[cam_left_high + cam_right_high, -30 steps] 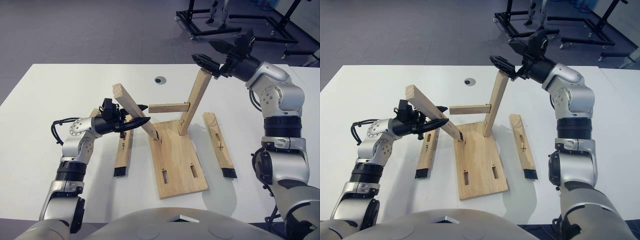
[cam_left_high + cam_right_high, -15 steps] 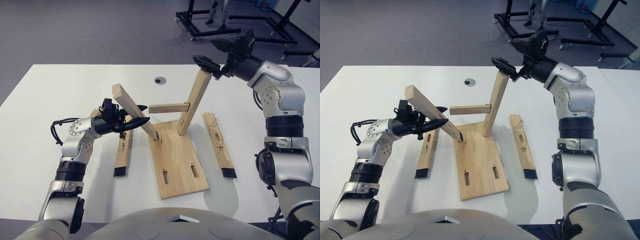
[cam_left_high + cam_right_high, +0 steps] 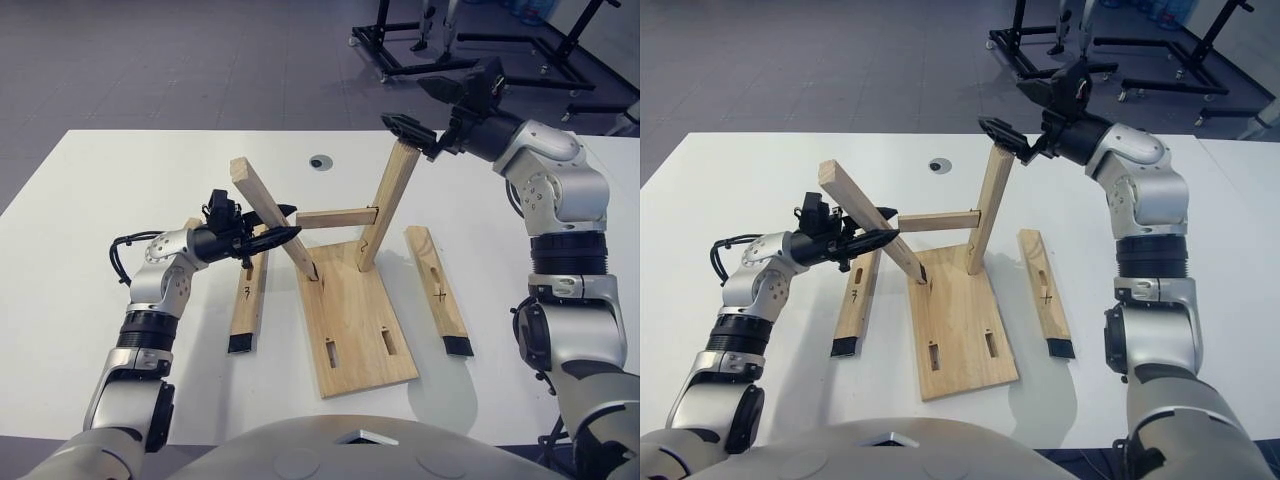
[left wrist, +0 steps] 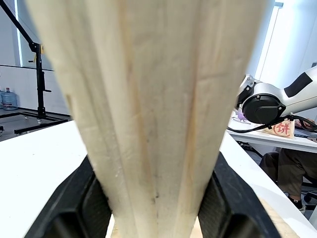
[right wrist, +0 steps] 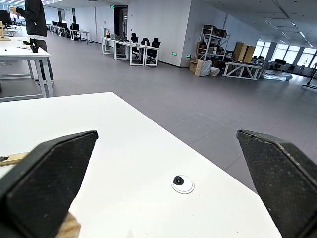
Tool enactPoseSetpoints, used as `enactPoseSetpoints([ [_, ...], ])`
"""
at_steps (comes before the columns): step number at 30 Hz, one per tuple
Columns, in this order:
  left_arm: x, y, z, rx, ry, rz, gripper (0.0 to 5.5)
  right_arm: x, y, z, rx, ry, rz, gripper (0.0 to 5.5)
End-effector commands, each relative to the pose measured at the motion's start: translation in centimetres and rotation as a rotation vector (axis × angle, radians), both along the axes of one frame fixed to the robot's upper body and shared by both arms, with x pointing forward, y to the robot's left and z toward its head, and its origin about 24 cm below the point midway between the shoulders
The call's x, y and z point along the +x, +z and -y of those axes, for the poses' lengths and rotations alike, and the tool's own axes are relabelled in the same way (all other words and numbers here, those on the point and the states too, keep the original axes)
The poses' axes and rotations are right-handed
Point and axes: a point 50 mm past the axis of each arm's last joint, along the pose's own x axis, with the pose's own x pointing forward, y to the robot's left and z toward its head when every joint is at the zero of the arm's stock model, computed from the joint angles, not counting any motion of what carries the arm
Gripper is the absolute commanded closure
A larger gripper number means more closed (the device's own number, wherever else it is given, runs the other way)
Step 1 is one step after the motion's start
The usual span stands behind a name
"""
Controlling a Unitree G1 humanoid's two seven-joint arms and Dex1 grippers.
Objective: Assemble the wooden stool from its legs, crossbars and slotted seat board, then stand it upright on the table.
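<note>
The slotted seat board (image 3: 352,325) lies flat on the white table (image 3: 90,250). Two legs stand in its far slots. The left leg (image 3: 262,205) leans away to the left, and my left gripper (image 3: 266,233) is shut on its middle; in the left wrist view that leg (image 4: 148,99) sits between the black fingers (image 4: 74,203). The right leg (image 3: 388,205) tilts slightly right and carries a crossbar (image 3: 338,216) pointing toward the left leg. My right gripper (image 3: 432,110) is open at this leg's top, its lower finger (image 3: 410,130) against the end.
Two loose legs lie flat, one (image 3: 247,300) left of the board and one (image 3: 439,290) to its right. A small round hole (image 3: 319,160) marks the table's far side. Black metal racks (image 3: 450,45) stand on the floor beyond the table.
My left gripper has swung the leaning leg a little more upright, bringing it closer to the crossbar's free end. The right gripper has barely shifted at the other leg's top.
</note>
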Motion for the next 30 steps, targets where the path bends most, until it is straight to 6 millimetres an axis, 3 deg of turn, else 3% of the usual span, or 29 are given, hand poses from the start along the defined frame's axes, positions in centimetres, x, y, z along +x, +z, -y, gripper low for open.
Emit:
enactPoseSetpoints([
  [1,-0.1,-1.7,0.0,0.101,0.010,-0.070,3.49,-0.4,-3.4,-0.5,-0.049,0.020,-0.134,0.33],
  [24,1.2,-3.7,0.5,0.170,-0.057,-0.207,3.49,-0.6,-4.2,-0.6,-0.057,0.020,-0.152,0.33],
  [30,0.5,-4.8,1.6,0.241,-0.138,-0.228,3.49,-0.6,-4.3,-0.7,-0.060,0.024,-0.153,0.33],
])
